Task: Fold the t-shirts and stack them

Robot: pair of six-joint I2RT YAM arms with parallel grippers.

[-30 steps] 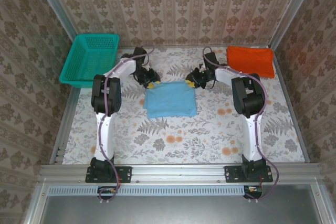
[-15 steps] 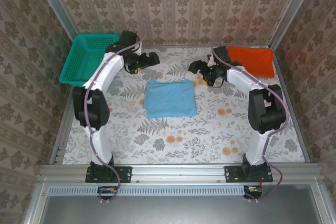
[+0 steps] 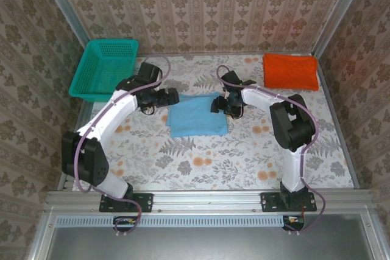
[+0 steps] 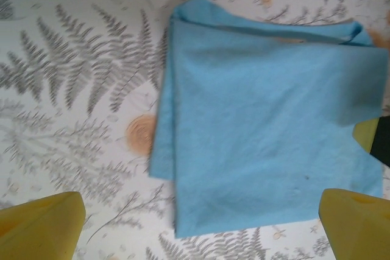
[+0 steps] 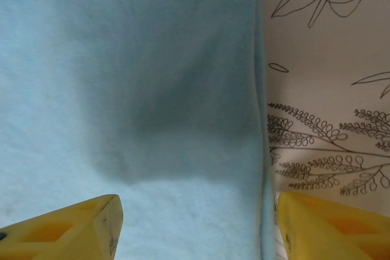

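- We saw the light blue t-shirt (image 3: 198, 114) folded into a rough rectangle, lying flat mid-table on the floral tablecloth (image 3: 201, 165).
- We noted the left gripper (image 3: 173, 97) by the shirt's far-left corner, jaws released wide, with nothing between its yellow fingertips (image 4: 39, 226).
- We noted the right gripper (image 3: 217, 105) over the shirt's right edge, jaws apart and grasping nothing. In its wrist view one fingertip (image 5: 67, 232) sat above the cloth, the other above the tablecloth.
- We marked the orange t-shirt (image 3: 290, 71) folded in the far-right corner, well apart from the blue one.
- We marked the teal mesh basket (image 3: 105, 68) at far left.
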